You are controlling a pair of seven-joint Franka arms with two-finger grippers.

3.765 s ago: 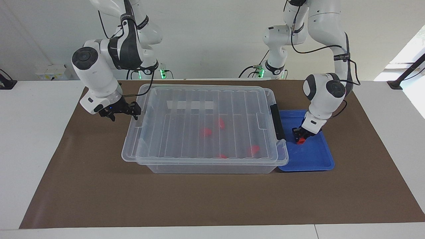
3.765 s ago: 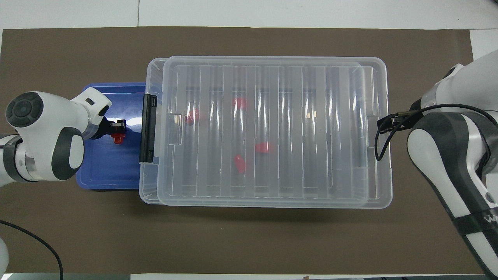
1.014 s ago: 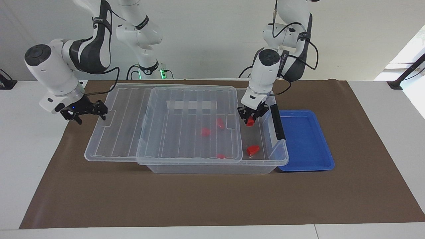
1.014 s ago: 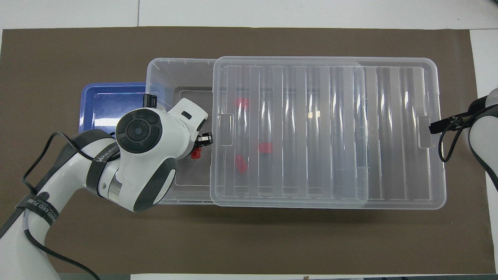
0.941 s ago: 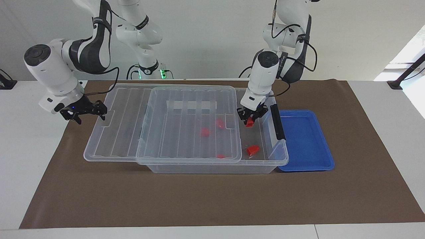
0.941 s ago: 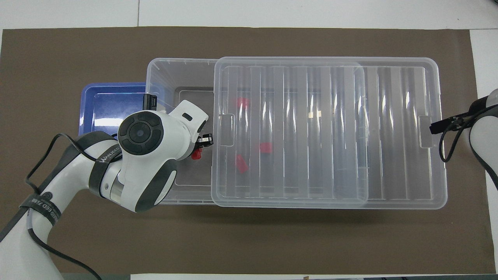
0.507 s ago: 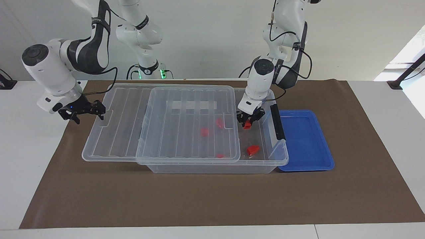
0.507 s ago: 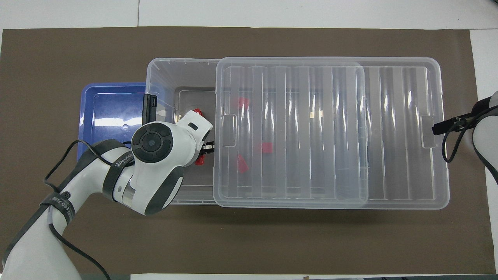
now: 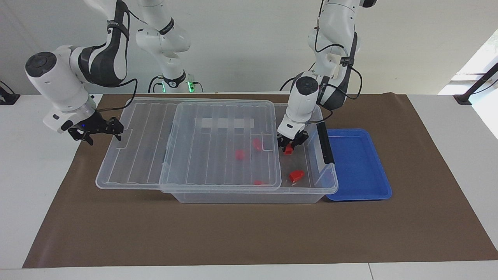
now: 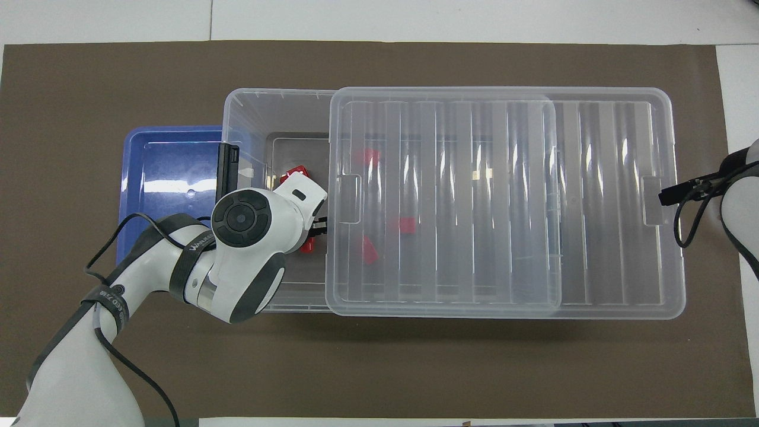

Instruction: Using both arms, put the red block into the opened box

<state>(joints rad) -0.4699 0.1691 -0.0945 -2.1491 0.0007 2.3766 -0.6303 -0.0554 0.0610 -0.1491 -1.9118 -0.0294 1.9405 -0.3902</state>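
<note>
The clear box (image 9: 249, 197) (image 10: 243, 112) stands mid-table. Its ribbed lid (image 9: 136, 155) (image 10: 593, 207) is slid toward the right arm's end, so the end by the black handle (image 9: 325, 142) lies uncovered. My left gripper (image 9: 290, 144) (image 10: 313, 236) is down inside that uncovered end, with the red block (image 9: 288, 150) (image 10: 307, 246) right at its tip, low in the box. My right gripper (image 9: 116, 131) (image 10: 667, 194) stands open, its tips against the lid's end tab. Several other red blocks lie on the box floor.
An empty shallow blue tray (image 9: 358, 167) (image 10: 166, 172) sits against the box's handle end. A brown mat (image 9: 249, 233) covers the table under everything. The slid lid overhangs the box toward the right arm's end.
The left gripper has come into the box's uncovered end with the red block. The lid and the right gripper have moved toward the right arm's end.
</note>
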